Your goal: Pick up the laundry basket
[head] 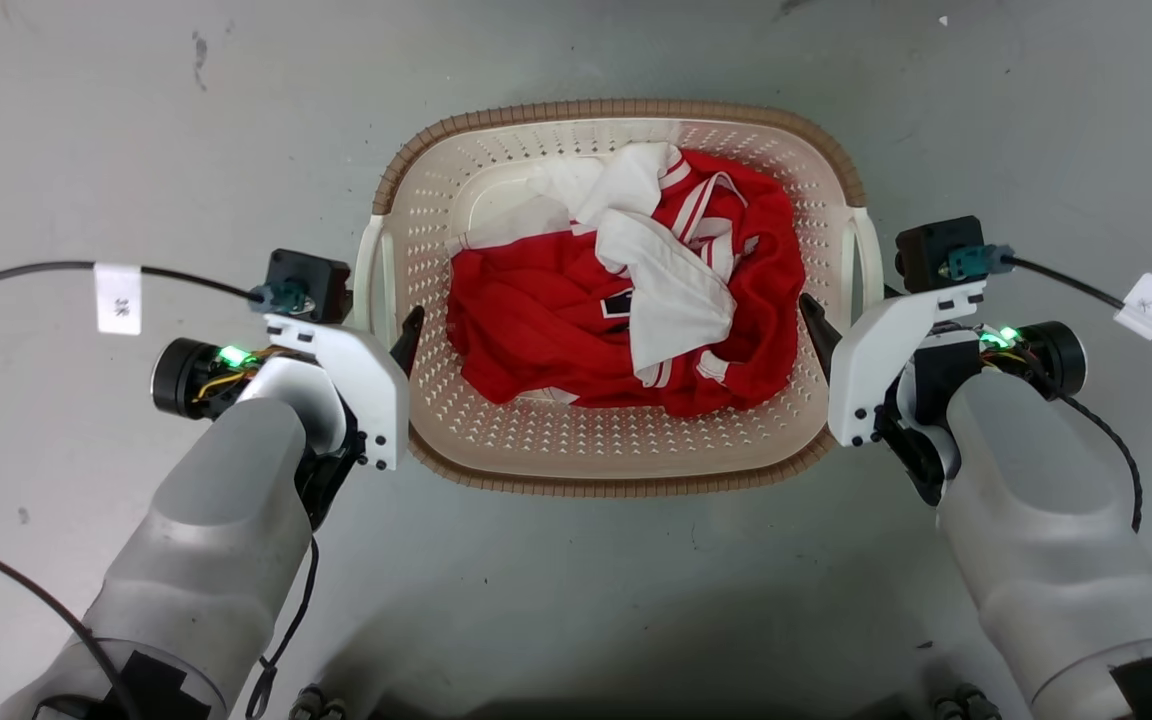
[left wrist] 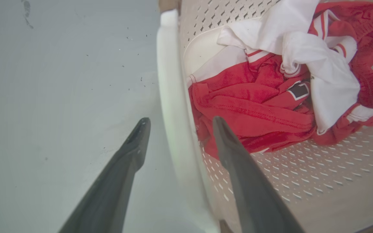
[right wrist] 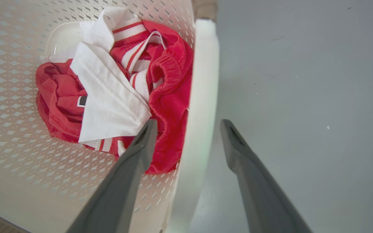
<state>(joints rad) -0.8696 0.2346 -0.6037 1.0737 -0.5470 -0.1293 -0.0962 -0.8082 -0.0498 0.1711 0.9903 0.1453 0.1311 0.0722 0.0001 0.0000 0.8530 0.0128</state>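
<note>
Both reaches look done: my left gripper (left wrist: pixel 180 120) and right gripper (right wrist: pixel 189 123), jaws wide, each straddle a handle (left wrist: pixel 170 81) of the laundry basket (head: pixel 626 108); clamping and lifting remain.

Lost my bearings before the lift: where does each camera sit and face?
Head view: from the head, down onto the laundry basket; left forearm and right forearm show.
Left wrist view: on that wrist, along the left tool astride the left handle.
Right wrist view: on that wrist, along the right tool astride the right handle.
All share the clothes.
</note>
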